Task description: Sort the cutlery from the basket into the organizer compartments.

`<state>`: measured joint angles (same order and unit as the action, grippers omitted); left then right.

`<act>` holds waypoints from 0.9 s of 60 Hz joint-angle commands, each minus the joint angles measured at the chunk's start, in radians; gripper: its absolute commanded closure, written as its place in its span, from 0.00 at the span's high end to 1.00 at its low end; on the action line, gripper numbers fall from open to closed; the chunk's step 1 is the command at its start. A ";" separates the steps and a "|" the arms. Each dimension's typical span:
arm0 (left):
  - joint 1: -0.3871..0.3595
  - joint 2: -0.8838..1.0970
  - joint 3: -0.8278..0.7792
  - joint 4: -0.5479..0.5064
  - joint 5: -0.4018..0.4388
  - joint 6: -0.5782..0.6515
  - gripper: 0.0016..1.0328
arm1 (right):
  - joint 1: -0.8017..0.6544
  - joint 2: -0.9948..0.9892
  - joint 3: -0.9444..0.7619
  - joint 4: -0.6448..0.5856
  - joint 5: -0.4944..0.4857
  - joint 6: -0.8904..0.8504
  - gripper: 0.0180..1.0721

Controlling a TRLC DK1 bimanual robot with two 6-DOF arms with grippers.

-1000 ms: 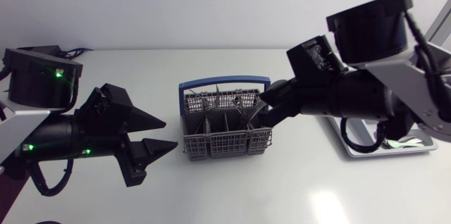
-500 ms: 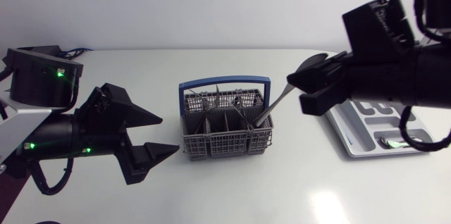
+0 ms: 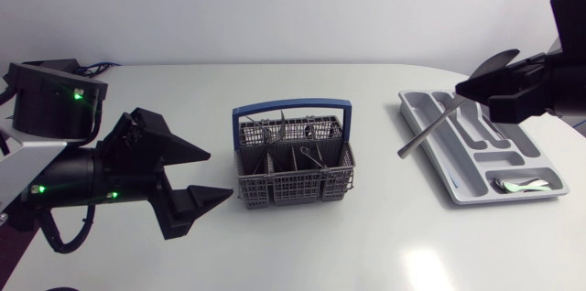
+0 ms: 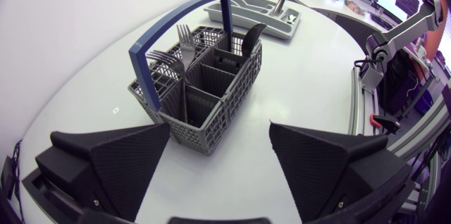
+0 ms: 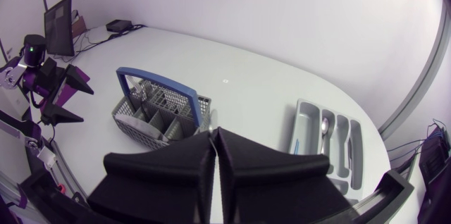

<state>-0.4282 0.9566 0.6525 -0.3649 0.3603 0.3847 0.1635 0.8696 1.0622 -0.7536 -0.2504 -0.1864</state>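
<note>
The right gripper (image 3: 472,97) has its fingers clamped together around the middle of a silver utensil (image 3: 426,134). The lower part of the utensil slants down and away from the fingertips, across the basket-side rim of the organizer (image 3: 502,198). The left gripper (image 3: 220,174) has its fingers spread wide apart, and the basket (image 3: 293,181) stands just ahead of their tips with forks (image 4: 184,41) upright inside.
</note>
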 commanded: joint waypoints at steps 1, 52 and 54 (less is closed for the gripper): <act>0.006 0.014 -0.010 0.012 -0.001 -0.012 0.95 | -0.071 -0.007 0.045 -0.015 -0.033 -0.058 0.05; -0.004 0.014 -0.011 0.012 0.002 -0.012 0.95 | -0.657 0.390 0.199 0.096 -0.024 -0.358 0.05; -0.004 0.014 -0.010 0.012 0.002 -0.012 0.95 | -0.673 0.414 0.214 0.097 -0.026 -0.369 0.05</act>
<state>-0.4274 0.9566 0.6525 -0.3649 0.3603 0.3847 -0.4782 1.2304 1.2301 -0.6834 -0.2863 -0.5137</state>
